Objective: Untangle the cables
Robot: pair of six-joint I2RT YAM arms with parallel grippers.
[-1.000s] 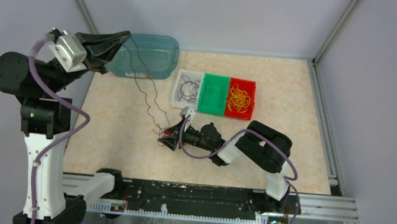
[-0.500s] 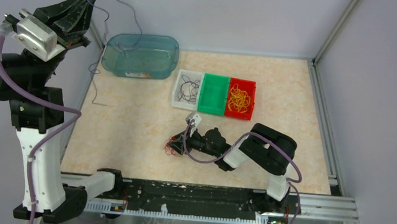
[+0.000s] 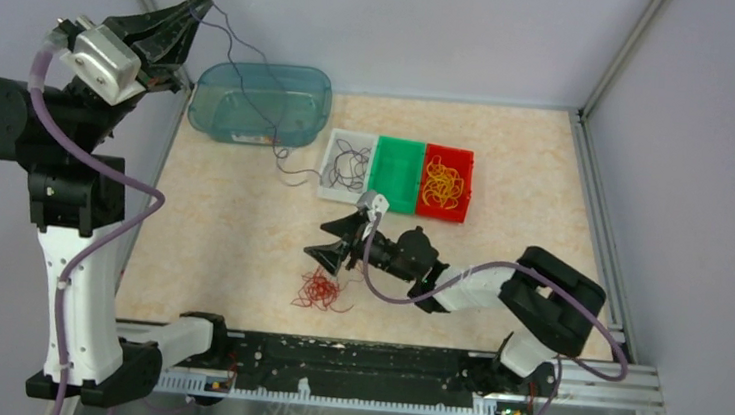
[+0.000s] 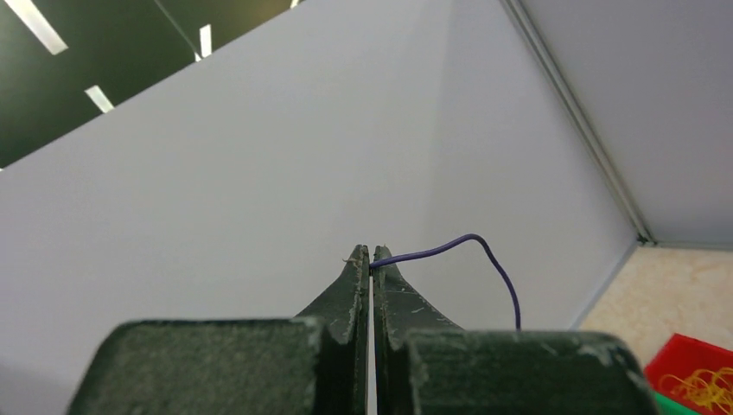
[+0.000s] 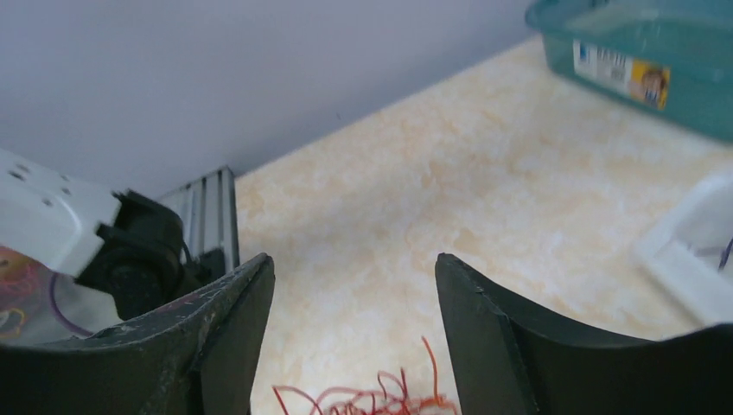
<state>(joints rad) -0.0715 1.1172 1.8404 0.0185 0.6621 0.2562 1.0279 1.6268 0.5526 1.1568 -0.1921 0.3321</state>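
My left gripper (image 3: 201, 4) is raised high at the far left, shut on a thin dark cable (image 3: 254, 77) partway along. The cable hangs down across the teal tub and one end trails to the white bin. In the left wrist view the cable (image 4: 467, 242) comes out between the shut fingertips of the left gripper (image 4: 371, 253). My right gripper (image 3: 321, 241) is open and empty, low over the table's middle. A tangle of dark red cables (image 3: 318, 291) lies on the table just below it, and shows between the right gripper's (image 5: 354, 268) open fingers in the right wrist view (image 5: 380, 402).
A teal tub (image 3: 303, 120) stands at the back left. A row of bins sits right of it: white (image 3: 328, 169) with black cables, green (image 3: 394, 175), red (image 3: 466, 188) with yellow cables. Walls close in on three sides.
My left gripper swung up, then right, carrying the dark cable free of the red tangle toward the bins. My right gripper opened, let go of the red tangle and drew back.
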